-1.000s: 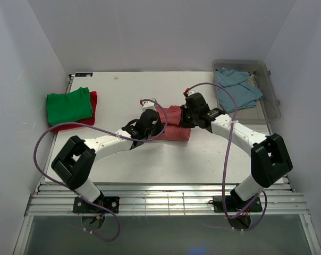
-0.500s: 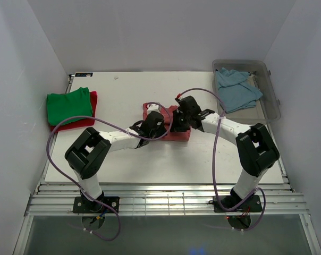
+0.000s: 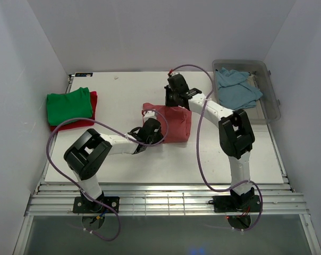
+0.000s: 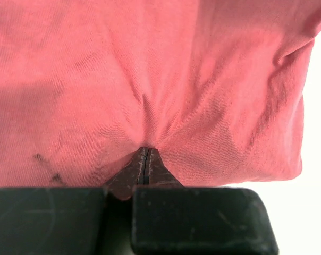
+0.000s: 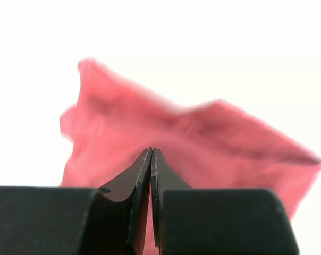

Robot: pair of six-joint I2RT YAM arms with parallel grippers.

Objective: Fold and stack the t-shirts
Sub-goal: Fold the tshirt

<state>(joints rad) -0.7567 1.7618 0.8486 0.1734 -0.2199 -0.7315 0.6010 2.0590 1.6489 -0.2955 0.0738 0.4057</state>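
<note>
The clear plastic bin stood at the far right corner of the table. The light blue t-shirt lay crumpled inside it, filling the far and left part and reaching the left wall, while the bin's near right floor was bare. At the far left of the table the bright green t-shirt lay folded on the red t-shirt, which showed only as a strip along the green one's right and near edges. The salmon-pink t-shirt lay near the middle of the table, between the two grippers. The left gripper met its near left edge, jaws pinched tight on a small tuck of pink cloth, with creases fanning out from the tips. The right gripper was at the shirt's far edge, jaws closed with no cloth between them, so it did not hold the shirt. In the right wrist view the shirt was blurred against a washed-out white ground, and the fingers hid its lower edge. The left wrist view was almost all pink cloth, cut off at the top and left, with a few dark marks near the left finger that could not be made out. From above, the left wrist covered the shirt's near left corner, and the number of folded layers could not be told.
</note>
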